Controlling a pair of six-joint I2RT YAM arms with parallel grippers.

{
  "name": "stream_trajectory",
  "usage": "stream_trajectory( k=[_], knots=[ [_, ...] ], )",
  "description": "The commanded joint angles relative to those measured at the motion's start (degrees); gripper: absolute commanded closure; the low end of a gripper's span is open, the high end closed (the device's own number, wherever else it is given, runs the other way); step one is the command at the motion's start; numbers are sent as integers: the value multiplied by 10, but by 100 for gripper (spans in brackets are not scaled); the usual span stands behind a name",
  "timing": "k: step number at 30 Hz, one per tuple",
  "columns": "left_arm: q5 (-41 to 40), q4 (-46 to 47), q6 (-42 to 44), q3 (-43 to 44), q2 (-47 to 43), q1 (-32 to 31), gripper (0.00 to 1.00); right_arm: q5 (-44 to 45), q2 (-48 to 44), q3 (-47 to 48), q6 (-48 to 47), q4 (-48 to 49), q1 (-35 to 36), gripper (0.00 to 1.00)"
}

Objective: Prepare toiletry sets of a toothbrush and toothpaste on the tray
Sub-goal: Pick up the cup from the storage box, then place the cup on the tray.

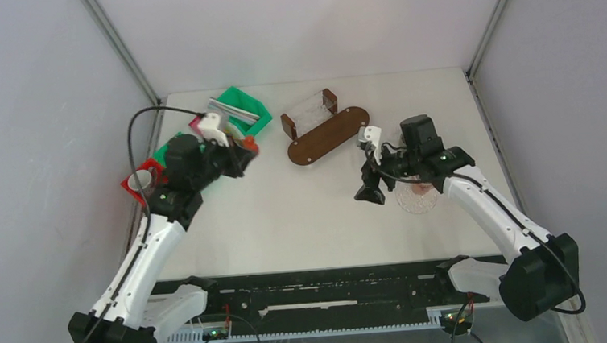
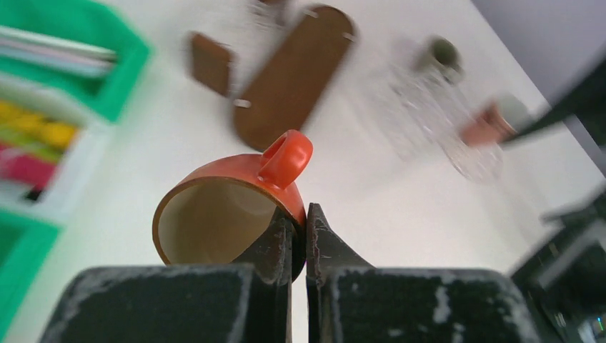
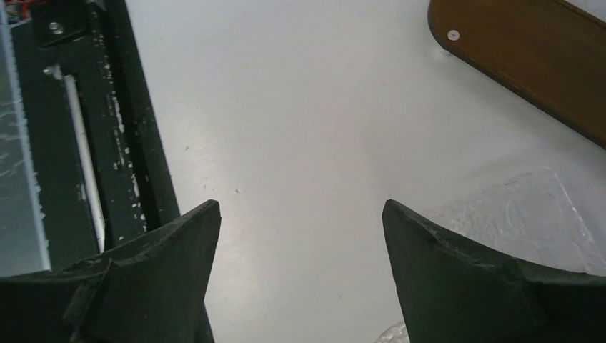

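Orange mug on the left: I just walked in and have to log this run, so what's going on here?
The left gripper is shut on the orange mug, pinching its wall beside the handle, near the green bin. The right gripper is open and empty over the table, by the wooden tray. A green cup and a pink cup already stand on the clear trays at the right, but no set is assembled.
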Motion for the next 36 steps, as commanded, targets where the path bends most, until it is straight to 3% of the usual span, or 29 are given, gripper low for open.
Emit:
stream_trajectory(
  k=[1,10,14,17,26,36],
  knots=[
    [93,130,46,-60,-21,-101,100,-153,1,32,-61,-45,-42,10],
    [162,171,116,-83,35,-289,100,-267,-22,33,-232,-144,-54,13],
    [187,181,111,-65,83,-343,100,-327,-21,33,-312,-201,-61,14],
    [187,180,108,-47,119,-375,100,-323,-26,30,-336,-212,-63,16],
    [96,178,89,-7,180,-422,100,-255,-19,6,-245,-120,-31,27],
    [38,181,60,11,201,-433,100,-214,-3,2,-231,-104,11,35]
  ],
)
